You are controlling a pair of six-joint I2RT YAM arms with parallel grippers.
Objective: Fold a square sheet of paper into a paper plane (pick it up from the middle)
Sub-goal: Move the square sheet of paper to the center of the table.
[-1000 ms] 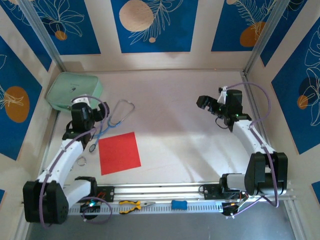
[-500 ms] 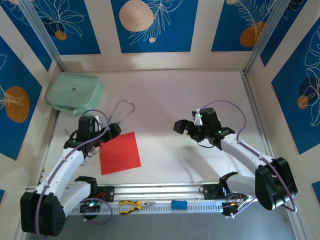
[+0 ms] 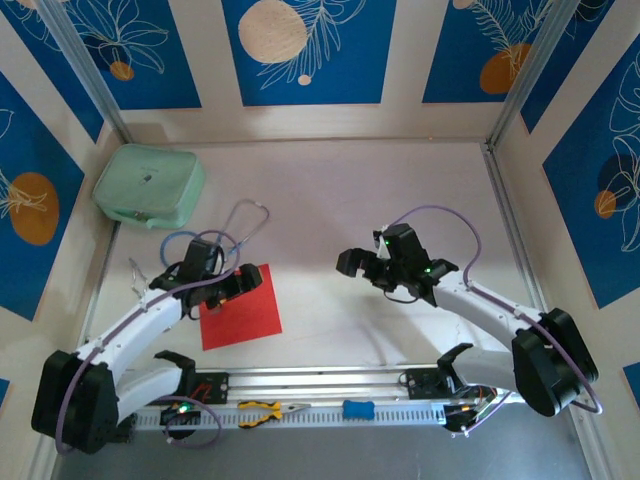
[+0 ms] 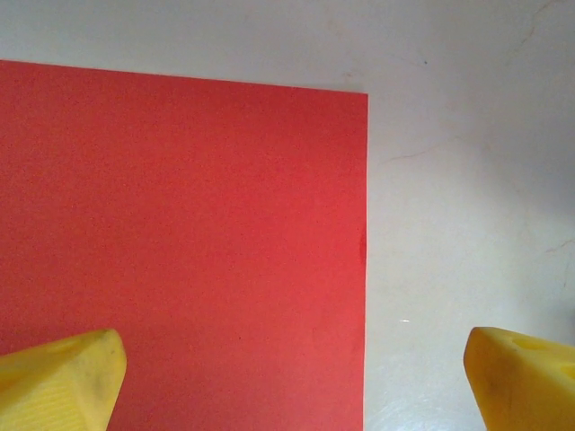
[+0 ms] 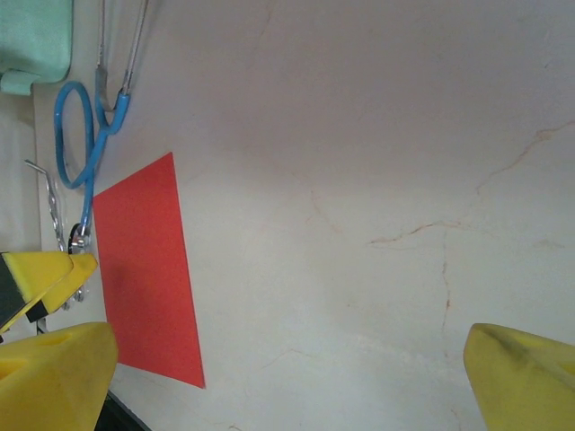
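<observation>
Left pincer [image 3: 238,284] gapes empty over square sheet of paper [image 3: 245,318], near-left corner of counter [image 3: 330,200], masking its far edge; seemingly not touching. Right pincer [image 3: 362,266] gapes empty.

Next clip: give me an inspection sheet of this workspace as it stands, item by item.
Surface: pale table with faint hairline cracks.
Job's things: red paper lying flat and unfolded, left of centre; no plane made yet.
Clutter: mint pouch in the far left corner; stethoscope just beyond the paper; yellow pliers and a blue tool on the near rail.
Hands: left hand open above the paper's far right corner; right hand open over bare table, holding nothing.
Cables: purple cables looped along both arms.
Surroundings: blue flower-print panels on the walls.
</observation>
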